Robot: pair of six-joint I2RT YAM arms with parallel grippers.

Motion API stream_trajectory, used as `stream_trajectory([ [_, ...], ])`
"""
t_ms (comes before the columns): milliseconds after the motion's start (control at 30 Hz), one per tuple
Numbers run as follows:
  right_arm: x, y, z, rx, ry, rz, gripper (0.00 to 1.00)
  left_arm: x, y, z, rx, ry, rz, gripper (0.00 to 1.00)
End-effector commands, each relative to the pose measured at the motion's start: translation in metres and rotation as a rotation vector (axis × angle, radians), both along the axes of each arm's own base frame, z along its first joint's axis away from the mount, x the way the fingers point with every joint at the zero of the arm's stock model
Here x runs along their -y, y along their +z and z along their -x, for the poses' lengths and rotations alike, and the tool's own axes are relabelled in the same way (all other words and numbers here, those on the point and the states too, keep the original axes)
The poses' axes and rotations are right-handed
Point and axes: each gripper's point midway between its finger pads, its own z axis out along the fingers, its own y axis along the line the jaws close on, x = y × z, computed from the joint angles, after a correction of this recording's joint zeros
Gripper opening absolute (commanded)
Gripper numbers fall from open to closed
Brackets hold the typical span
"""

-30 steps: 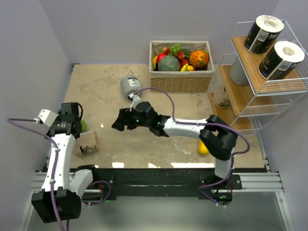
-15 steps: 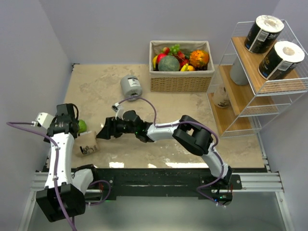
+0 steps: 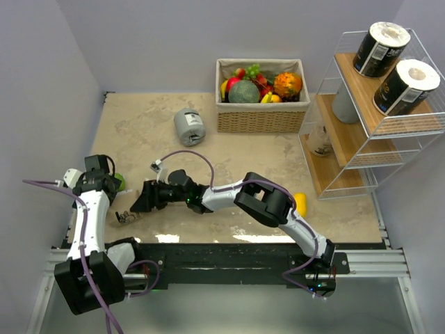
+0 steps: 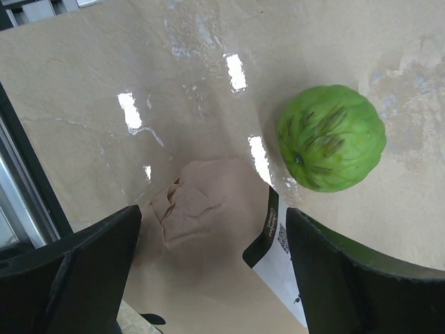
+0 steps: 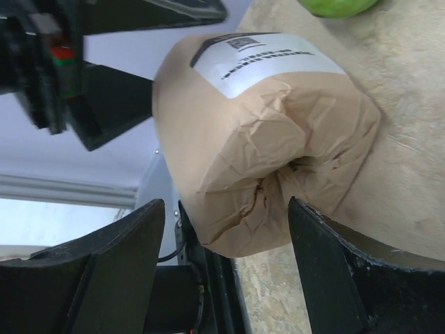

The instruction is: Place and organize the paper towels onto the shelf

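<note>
Right wrist view: right gripper [image 5: 224, 209], fingers wide apart, straddles tan paper towel roll [image 5: 264, 146]; left gripper [image 4: 213, 212] open, empty.

Four rolls of paper towel count for certain: a rear black roll [image 3: 379, 49] and a front black roll [image 3: 407, 87] on the top board of the one shelf [image 3: 345, 139] at 2 o'clock, one grey roll [image 3: 189, 126] on the desk [image 3: 139, 125] at 11 o'clock, and one tan roll [image 5: 264, 153] at 8 o'clock. One pale cylinder [image 3: 343, 104] stands behind the mesh on the middle board; whether it is a fifth roll cannot be told. The shelf has three boards. There is one wicker basket [image 3: 261, 120] at 12 o'clock, its fruit too crowded to count. Loose fruit numbers two: one green fruit [image 4: 332, 137] at 9 o'clock and one yellow mango [image 3: 300, 204] at 4 o'clock.
</note>
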Motion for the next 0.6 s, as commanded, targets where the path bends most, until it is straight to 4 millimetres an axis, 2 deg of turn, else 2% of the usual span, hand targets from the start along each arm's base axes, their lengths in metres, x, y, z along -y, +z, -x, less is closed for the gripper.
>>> stream_trajectory([
  [0,-0.015,0.046,0.002,0.046,0.037,-0.170,0.74,0.002,-0.007,-0.005,0.008,-0.014,0.027,0.90],
  [233,-0.020,0.033,0.002,0.053,0.045,-0.181,0.68,0.004,-0.007,-0.003,0.024,-0.019,0.025,0.90],
  [433,-0.017,0.047,0.003,0.096,0.047,-0.241,0.47,0.005,-0.006,-0.004,0.036,-0.036,0.030,0.89],
  [533,-0.011,0.058,0.008,0.124,0.063,-0.284,0.41,0.007,-0.003,-0.004,0.044,-0.044,0.034,0.88],
  [567,-0.009,0.056,0.008,0.126,0.066,-0.282,0.40,0.007,-0.001,-0.005,0.051,-0.051,0.034,0.88],
])
